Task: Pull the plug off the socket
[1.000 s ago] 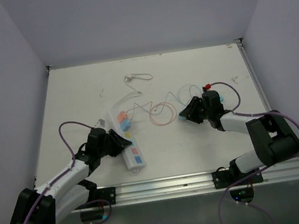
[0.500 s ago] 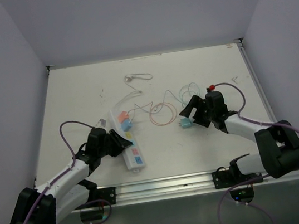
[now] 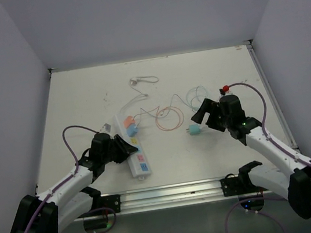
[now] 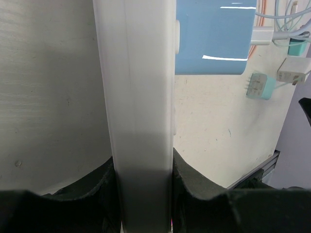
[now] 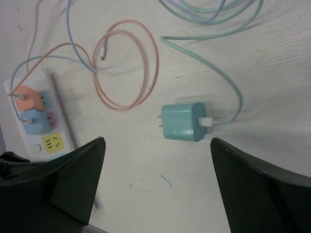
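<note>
Smooth plastic socket (image 4: pixel 141 97), matt teal plug (image 5: pixel 182 122).

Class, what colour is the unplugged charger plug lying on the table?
Teal plug; clearest in the right wrist view.

Left wrist view: socket (image 4: pixel 141 97) is a close blur seen edge-on, outlet faces hidden, both ends cut by the frame; blue plug (image 4: pixel 214 39) cropped at top, left fingers (image 4: pixel 73 208) cut off at the bottom. Right wrist view: right fingers (image 5: pixel 252 194) run off the bottom edge, tips in view, and the socket is cropped at left, partly behind one finger. Top view: left fingers' grip too small to tell.
</note>
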You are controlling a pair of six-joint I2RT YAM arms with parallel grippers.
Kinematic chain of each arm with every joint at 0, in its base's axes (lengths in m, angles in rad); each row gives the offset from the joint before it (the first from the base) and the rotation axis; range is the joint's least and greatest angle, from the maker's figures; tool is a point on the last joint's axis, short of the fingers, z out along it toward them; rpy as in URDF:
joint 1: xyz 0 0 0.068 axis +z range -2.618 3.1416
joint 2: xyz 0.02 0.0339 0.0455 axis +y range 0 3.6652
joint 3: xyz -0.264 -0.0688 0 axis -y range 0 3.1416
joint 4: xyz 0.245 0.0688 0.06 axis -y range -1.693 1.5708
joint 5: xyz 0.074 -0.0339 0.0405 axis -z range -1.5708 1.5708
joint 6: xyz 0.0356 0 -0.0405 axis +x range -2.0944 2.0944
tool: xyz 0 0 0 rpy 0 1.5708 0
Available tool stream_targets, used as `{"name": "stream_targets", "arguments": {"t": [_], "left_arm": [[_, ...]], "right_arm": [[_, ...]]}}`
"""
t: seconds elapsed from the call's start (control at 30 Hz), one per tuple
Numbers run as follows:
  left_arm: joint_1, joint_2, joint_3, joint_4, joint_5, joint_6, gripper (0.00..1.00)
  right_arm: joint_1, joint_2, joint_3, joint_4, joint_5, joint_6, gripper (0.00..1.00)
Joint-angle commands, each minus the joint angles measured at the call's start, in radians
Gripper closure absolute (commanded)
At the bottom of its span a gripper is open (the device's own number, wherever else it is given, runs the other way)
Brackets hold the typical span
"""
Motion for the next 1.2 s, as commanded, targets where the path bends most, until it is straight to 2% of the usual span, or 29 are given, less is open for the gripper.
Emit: {"name": "stream_targets", "arguments": {"t": [0.0,0.07,0.13,0.27,0.37,0.47,0.6,0.7,0.83,1.0,1.17], "left_arm": [[0.004,0.008,-0.001,-0.008,0.001,0.058,1.0],[0.004,0.007,-0.003,-0.008,0.002,0.059,1.0],[0.004,0.007,-0.005,-0.008,0.005,0.059,1.0],[0.004,0.007,-0.008,-0.008,0.013,0.062,1.0],[0.004,0.01,-0.006,0.026,0.016,0.067,1.0],[0.004,0.01,-0.005,0.026,0.019,0.067,1.0],[0.004,0.007,-0.003,0.026,0.02,0.061,1.0],[0.004,0.004,-0.001,0.024,0.021,0.061,1.0],[0.004,0.004,0.0,0.018,0.025,0.062,1.0],[0.003,0.008,-0.001,0.02,0.027,0.064,1.0],[0.004,0.017,-0.001,0.027,0.033,0.065,1.0]], "right_arm": [[0.022,-0.071,0.071,-0.131,0.14,-0.024,0.07],[0.024,-0.102,0.085,-0.166,0.22,-0.021,0.07],[0.024,-0.116,0.088,-0.148,0.229,-0.027,0.07],[0.065,-0.06,0.086,0.002,0.079,-0.012,0.09],[0.244,0.037,0.124,0.109,0.109,0.013,0.1],[0.359,0.129,0.169,0.235,0.116,0.063,0.1],[0.475,0.313,0.223,0.407,0.197,0.11,0.12],[0.529,0.411,0.287,0.468,0.214,0.136,0.12],[0.573,0.582,0.387,0.516,0.209,0.157,0.12],[0.61,0.698,0.465,0.512,0.202,0.162,0.13],[0.622,0.781,0.507,0.512,0.188,0.162,0.21]]}}
